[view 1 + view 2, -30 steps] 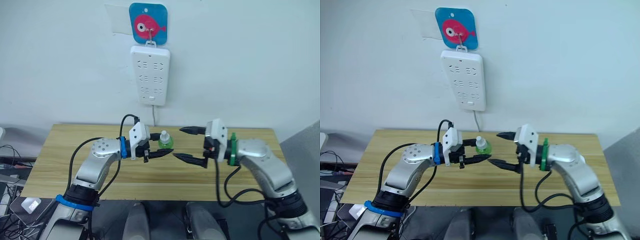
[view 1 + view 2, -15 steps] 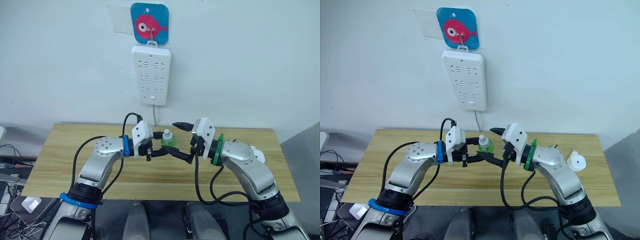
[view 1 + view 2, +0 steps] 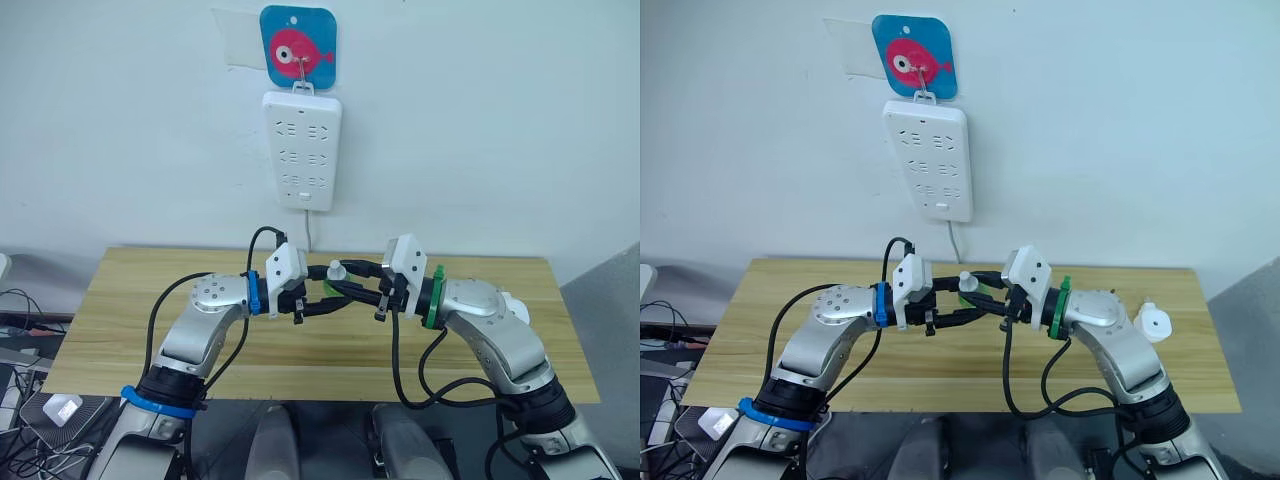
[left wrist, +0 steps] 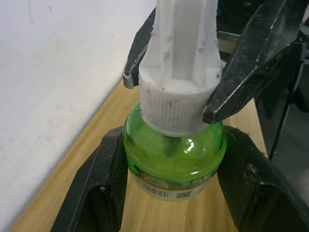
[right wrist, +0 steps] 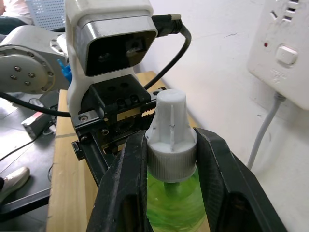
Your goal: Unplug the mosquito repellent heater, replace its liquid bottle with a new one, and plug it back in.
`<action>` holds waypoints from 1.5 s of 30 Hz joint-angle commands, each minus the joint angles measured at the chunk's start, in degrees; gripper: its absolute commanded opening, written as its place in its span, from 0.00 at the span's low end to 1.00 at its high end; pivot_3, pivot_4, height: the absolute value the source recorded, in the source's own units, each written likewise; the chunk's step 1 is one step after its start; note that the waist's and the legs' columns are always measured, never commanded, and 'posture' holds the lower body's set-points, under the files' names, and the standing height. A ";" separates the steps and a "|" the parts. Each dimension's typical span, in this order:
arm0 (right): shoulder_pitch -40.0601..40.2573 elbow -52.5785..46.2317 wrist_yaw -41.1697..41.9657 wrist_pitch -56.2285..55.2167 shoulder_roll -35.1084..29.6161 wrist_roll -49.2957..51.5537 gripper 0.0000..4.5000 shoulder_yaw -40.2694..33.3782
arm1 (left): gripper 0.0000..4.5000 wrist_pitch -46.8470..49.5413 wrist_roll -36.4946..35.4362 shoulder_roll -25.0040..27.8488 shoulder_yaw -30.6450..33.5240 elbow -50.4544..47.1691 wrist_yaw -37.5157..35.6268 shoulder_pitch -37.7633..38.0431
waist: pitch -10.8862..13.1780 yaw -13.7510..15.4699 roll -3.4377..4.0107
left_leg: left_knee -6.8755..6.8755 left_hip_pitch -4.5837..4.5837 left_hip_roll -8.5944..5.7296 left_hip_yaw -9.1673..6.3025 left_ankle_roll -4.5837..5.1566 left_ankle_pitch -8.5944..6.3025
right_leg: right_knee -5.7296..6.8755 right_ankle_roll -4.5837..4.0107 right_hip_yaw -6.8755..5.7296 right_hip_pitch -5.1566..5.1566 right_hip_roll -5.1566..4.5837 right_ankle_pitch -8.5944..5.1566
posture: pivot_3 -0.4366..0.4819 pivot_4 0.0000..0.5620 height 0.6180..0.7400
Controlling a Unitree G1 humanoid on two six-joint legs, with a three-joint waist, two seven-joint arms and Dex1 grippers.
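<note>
bottle: green liquid bottle (image 4: pixel 175 159) held upright above the table (image 3: pixel 150 290), long axis vertical, white cap (image 5: pixel 171 137) on top
bottle contents: green liquid visible through the clear body, a thin wick rod running down from the cap
left gripper (image 4: pixel 174 166): fingers clamped on the bottle's green body, one each side
right gripper (image 5: pixel 171 159): fingers pinched on the ribbed white cap, directly above the left gripper's grip
key relation: both grippers meet on the one bottle, left low on the body, right high on the cap; looks like a cap twist-off, turning about the vertical axis
nearer arm: both touching the bottle; the right has the cap
heater: mosquito repellent heater (image 3: pixel 1154 323) lies on the table, right of the bottle, beyond the right arm's elbow, unplugged
power strip: white power strip (image 3: pixel 302 150) hangs on the wall above and behind the bottle, under a fish hook plate (image 3: pixel 297 46); sockets look empty
risk: cap grip could slip if the body turns with it
</note>
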 commanded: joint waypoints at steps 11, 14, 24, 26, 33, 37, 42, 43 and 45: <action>-13.96 11.09 41.89 -10.46 -3.01 9.39 0.23 7.52 | 0.50 -13.61 -2.62 8.75 -6.93 -9.75 -20.06 5.60 | -0.01 0.06 0.03 | -0.01 0.02 0.06 -0.10 0.21 -0.12 | -0.03 -0.01 -0.06 0.04 0.08 0.00 | 0.45 0.37 1.00; -15.63 14.11 44.19 -11.65 -1.85 8.98 0.23 7.88 | 0.50 -13.19 -3.08 8.81 -6.59 -9.29 -20.47 4.76 | -0.01 0.19 0.03 | 0.02 0.03 0.03 -0.10 0.22 -0.12 | -0.02 -0.01 -0.05 0.05 0.07 0.00 | 0.46 0.39 1.00; -15.77 14.99 44.72 -11.34 -9.06 10.89 0.91 2.93 | 0.50 -11.29 -2.08 7.86 -4.56 -4.15 -17.05 1.74 | -0.01 1.58 0.04 | 0.02 0.02 0.04 -0.11 0.22 -0.12 | -0.05 -0.01 -0.08 0.03 0.04 0.00 | 0.42 0.39 1.00; -15.12 13.64 43.46 -10.45 -10.83 11.48 0.99 1.65 | 0.50 -10.65 -2.33 7.69 -4.04 -3.59 -16.34 1.78 | 0.00 1.43 0.04 | 0.02 0.02 0.04 -0.09 0.22 -0.13 | -0.06 -0.01 -0.07 0.03 0.03 0.00 | 0.40 0.38 1.00; -12.20 6.40 33.99 -2.78 -12.96 13.83 0.99 -3.66 | 0.50 -8.49 -2.69 5.99 -3.12 -3.62 -12.46 2.75 | 0.00 0.20 0.04 | 0.00 0.02 0.05 -0.09 0.23 -0.13 | -0.05 -0.01 -0.02 0.02 0.06 0.00 | 0.37 0.39 1.00; -8.60 -0.63 24.81 7.11 -13.55 18.18 0.99 -7.35 | 0.50 -6.14 -2.90 5.12 -1.92 -3.81 -8.92 3.68 | 0.00 0.02 0.04 | 0.00 0.02 0.05 -0.10 0.23 -0.13 | -0.05 -0.01 -0.02 0.03 0.06 0.00 | 0.36 0.39 1.00; -3.48 -9.31 13.69 13.26 -10.68 21.26 0.99 -8.42 | 0.50 -4.64 -2.08 3.24 -0.58 -3.14 -4.61 3.53 | 0.00 0.01 0.04 | -0.01 0.01 0.04 -0.10 0.22 -0.13 | -0.06 -0.01 -0.01 0.03 0.06 0.00 | 0.36 0.40 1.00; -2.80 -10.12 11.80 13.47 -9.51 21.17 0.99 -7.98 | 0.50 -4.36 -2.05 3.00 -0.46 -3.29 -4.16 3.57 | 0.00 -0.01 0.04 | -0.01 0.01 0.03 -0.09 0.22 -0.13 | -0.05 -0.01 0.00 0.03 0.06 0.00 | 0.36 0.40 1.00; -1.76 -11.31 8.46 14.03 -7.15 21.15 0.91 -7.28 | 0.50 -4.00 -2.09 2.91 -0.55 -3.83 -3.82 3.75 | 0.00 -0.14 0.04 | -0.01 0.01 0.03 -0.10 0.23 -0.13 | -0.04 -0.01 0.01 0.02 0.06 0.00 | 0.36 0.40 1.00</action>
